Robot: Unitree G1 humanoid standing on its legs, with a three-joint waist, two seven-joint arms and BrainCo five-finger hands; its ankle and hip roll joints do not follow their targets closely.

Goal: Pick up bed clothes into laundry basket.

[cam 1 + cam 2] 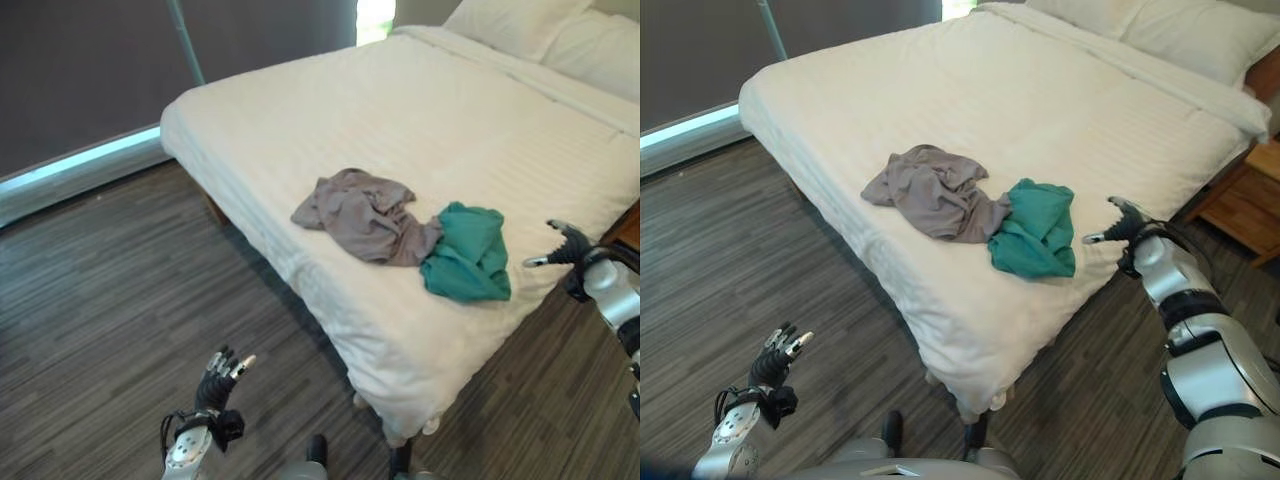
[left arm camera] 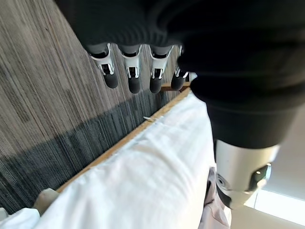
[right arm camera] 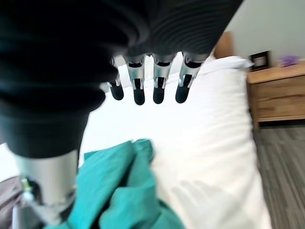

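Fingers (image 3: 139,88) of my right hand (image 1: 1127,226) are straight and spread, thumb apart, holding nothing. It hovers over the right side of the bed (image 1: 420,120), and the teal garment (image 1: 468,252) lies just beside it on the side toward my left arm, close but not touching; in the right wrist view the teal cloth sits below the fingertips with white sheet past it. Beyond the teal piece, further from this hand, is the grey garment (image 1: 360,213), crumpled, its edge touching or overlapping the teal one. A wooden nightstand (image 1: 1250,195) stands on the floor beyond the bed's edge, on the outer side of the hand.

My left hand (image 1: 222,378) is low over the wood floor (image 1: 110,300), well apart from both garments, fingers relaxed and open, empty. Its wrist view looks along the bed's edge.

I judge the step in hand as the reach for the teal garment. To do it well I would bring the right hand in over the thickest fold, fingers kept wide until they press into the cloth, then curl them to gather a good bunch, not a thin edge that slips. Because the two garments touch, lifting may drag the grey one along; I'd lift slowly and watch for that. I cannot see a basket from here, so I must locate it before carrying anything off
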